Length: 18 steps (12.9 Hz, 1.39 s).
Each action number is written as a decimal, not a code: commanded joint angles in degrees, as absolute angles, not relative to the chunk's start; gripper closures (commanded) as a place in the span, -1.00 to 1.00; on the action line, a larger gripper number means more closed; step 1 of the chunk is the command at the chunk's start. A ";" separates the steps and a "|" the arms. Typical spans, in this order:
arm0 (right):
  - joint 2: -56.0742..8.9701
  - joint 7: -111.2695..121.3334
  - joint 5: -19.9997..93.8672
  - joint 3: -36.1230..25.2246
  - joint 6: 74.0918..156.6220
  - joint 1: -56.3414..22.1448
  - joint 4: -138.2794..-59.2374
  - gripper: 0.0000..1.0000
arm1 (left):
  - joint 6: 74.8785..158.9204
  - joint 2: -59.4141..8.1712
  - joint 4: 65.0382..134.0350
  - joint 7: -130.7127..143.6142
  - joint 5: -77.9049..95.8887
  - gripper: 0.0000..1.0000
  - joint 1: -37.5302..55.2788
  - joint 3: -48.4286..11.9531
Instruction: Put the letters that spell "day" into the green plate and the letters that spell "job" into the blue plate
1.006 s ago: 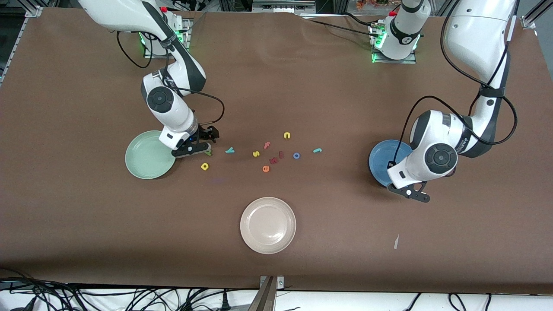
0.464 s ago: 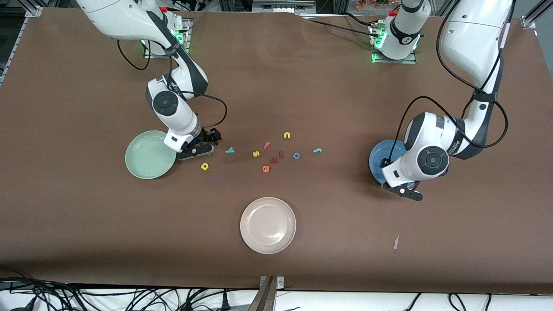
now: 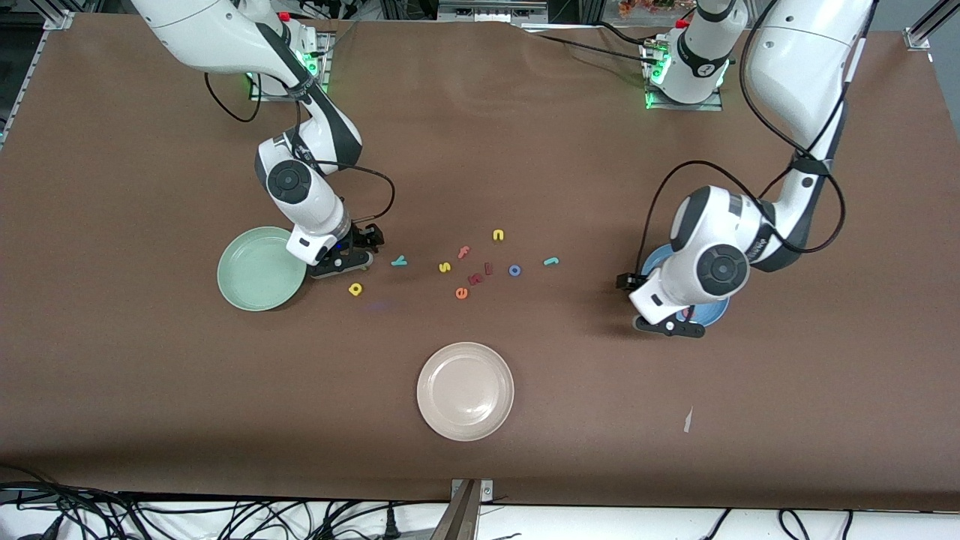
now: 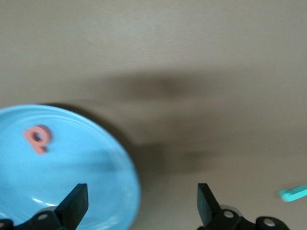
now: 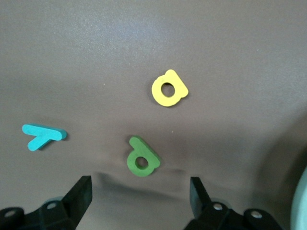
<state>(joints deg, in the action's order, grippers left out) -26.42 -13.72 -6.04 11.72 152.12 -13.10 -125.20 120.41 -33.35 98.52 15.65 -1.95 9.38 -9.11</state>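
Two robot arms work at a brown table scattered with tiny toy letters. The right gripper (image 5: 136, 191) is low over the table just beside the green plate (image 3: 247, 289), its jaws spread wide, with the dark green d (image 5: 142, 157) lying on the table between them and not yet pinched. The yellow a (image 5: 169, 88) and teal y (image 5: 42, 136) lie close by on the table. The left gripper (image 4: 141, 203) hangs over the rim of the blue plate (image 4: 91, 187), jaws spread and empty; the red-orange b (image 4: 37, 138) rests in that plate. The blue o (image 3: 514, 271) and teal j (image 3: 551, 261) lie mid-table, between the two plates, among other letters. The step looks to be picking up the d: the jaws must close on it, then lift and carry it to the green plate.
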 commanded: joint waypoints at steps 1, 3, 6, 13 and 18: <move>-27.16 -14.24 -7.03 11.78 153.37 -13.27 -125.16 -0.61 | 121.64 -32.61 98.53 27.46 -0.97 -1.00 12.46 -10.37; -27.25 -14.24 -7.03 11.78 153.37 -13.27 -125.16 -0.49 | 124.35 -33.04 98.61 37.13 -0.97 -1.00 16.76 -10.37; -27.60 -14.24 -7.12 11.78 153.72 -13.36 -125.16 -0.27 | 128.74 -34.62 98.53 47.26 -0.88 -1.00 21.52 -10.46; -27.60 -14.15 -7.12 11.78 153.81 -13.45 -125.16 0.39 | 132.98 -39.72 99.23 48.69 -1.23 -0.97 24.78 -10.46; -27.51 -13.80 -7.12 11.60 153.63 -13.45 -124.98 0.68 | 132.80 -39.73 99.67 47.46 -1.75 -0.26 25.14 -10.46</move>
<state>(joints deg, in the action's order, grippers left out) -27.00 -13.69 -6.55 11.62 152.73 -13.12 -125.00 132.62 -40.35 99.14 48.37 -1.92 24.78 -10.95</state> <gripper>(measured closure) 0.744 0.163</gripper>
